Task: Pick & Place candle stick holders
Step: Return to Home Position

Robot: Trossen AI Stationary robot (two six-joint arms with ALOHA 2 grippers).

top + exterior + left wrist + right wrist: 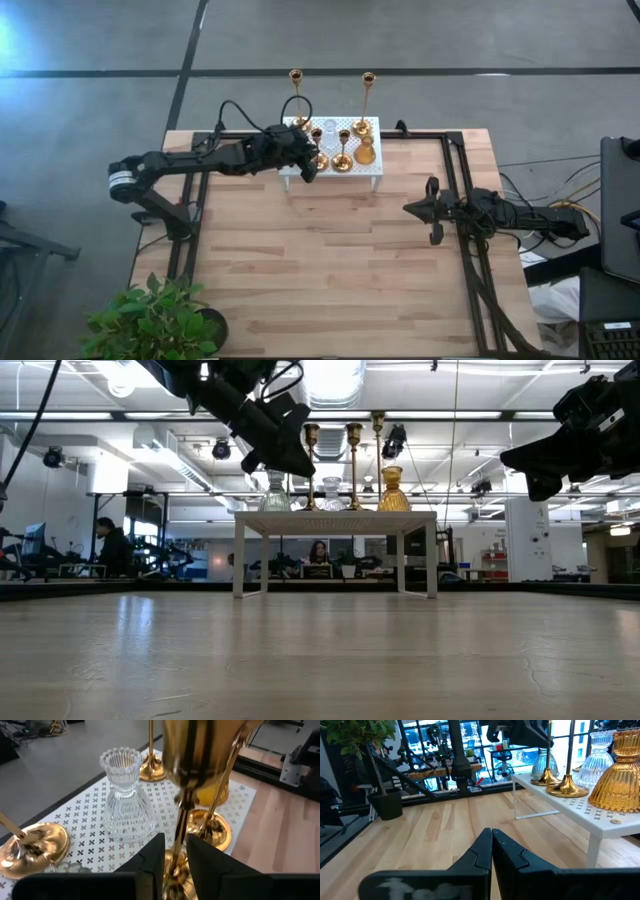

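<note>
Wooden boards of the table [320, 660] lie closest to your low camera. Beyond them stands the white stand [335, 518], carrying all the holders. Your left claw [175, 837] is at the stand's front edge. Only its wrist view shows you the fingers slightly parted on either side of the stem of a short brass stick [195, 755], which stands upright on the stand. Your right claw [491, 831] hovers over the table, well apart from the stand. Its own wrist view shows its fingers pressed together, holding nothing.

From above you see a tall brass stick [297, 100] just behind the left claw and a second tall brass stick [366, 100] farther along the back. The other short brass stick [212, 832] stands just past the claw, with the amber glass holder [393, 490] to the right of it. The clear glass holder [125, 805] stands near the claw, toward the back. The low view shows the grey-green glass holder [275, 495], just under the left arm.
</note>
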